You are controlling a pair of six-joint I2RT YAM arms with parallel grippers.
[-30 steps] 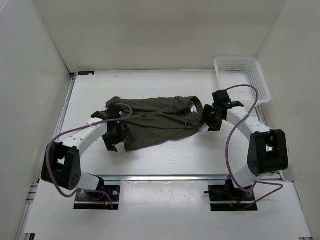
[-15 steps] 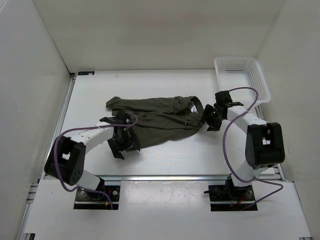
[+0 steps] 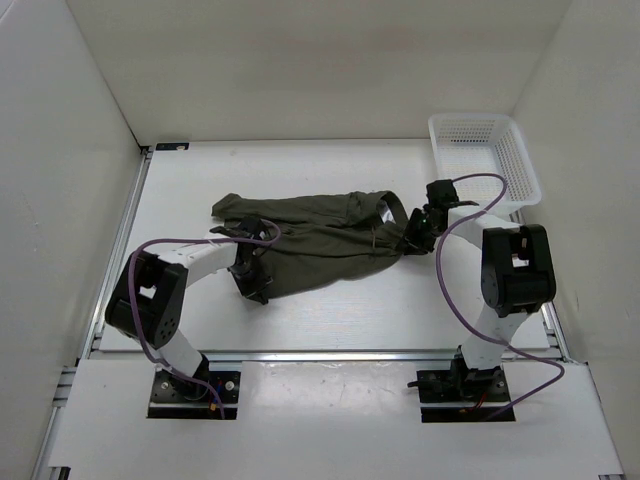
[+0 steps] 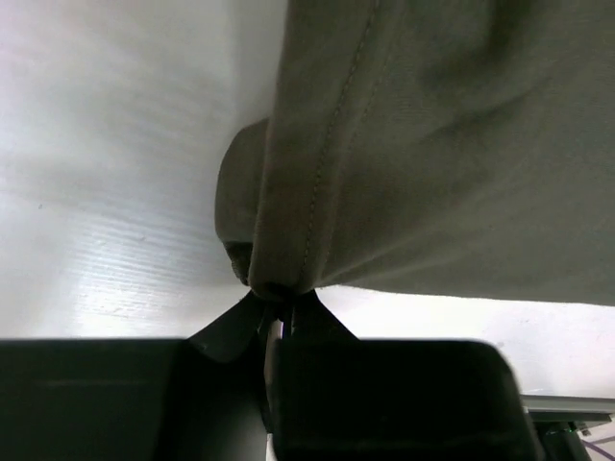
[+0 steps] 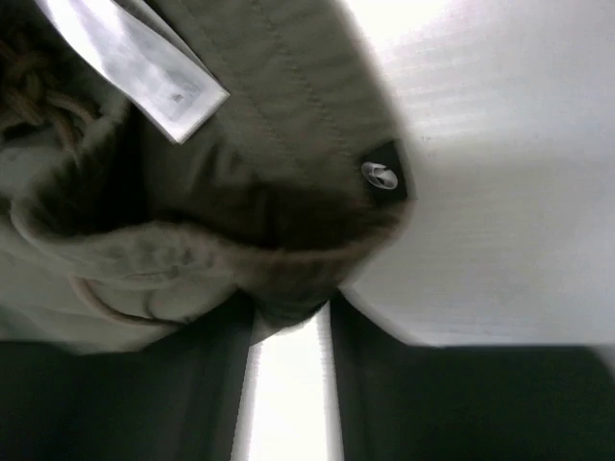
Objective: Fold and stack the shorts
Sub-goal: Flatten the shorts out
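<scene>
1. My left tool [image 4: 283, 305] is pinched tight on the shorts [image 3: 320, 235]. In its wrist view the two tips meet on the stitched hem [image 4: 322, 192] at a leg corner, and the cloth drapes away from the pinch.
2. I judge this to be a corner hold, chosen so that the leg can be lifted and carried over for a fold and not dragged flat.
3. My right tool [image 5: 288, 312] sits at the other end, on the waistband [image 5: 288, 206]. Its jaws stand partly apart with a bunch of cloth at the tips. I cannot tell whether they bite the cloth or only straddle it.
4. With a hold at each end I could keep the cloth stretched between the arms, which is probably why the tools are placed this way.
5. The shorts lie on the bench [image 3: 350, 300] between the two arms, spread sideways, with the waistband to the right and the legs to the left. The basket [image 3: 485, 150] stands in the far right corner, near the waistband end but apart from it.
6. The cloth is dark olive, soft and wrinkled, and not yet folded. The far left leg end is crumpled. A white label [image 5: 144, 67] and a braided cord [image 5: 29, 58] show inside the waistband, so that end is turned partly open.
</scene>
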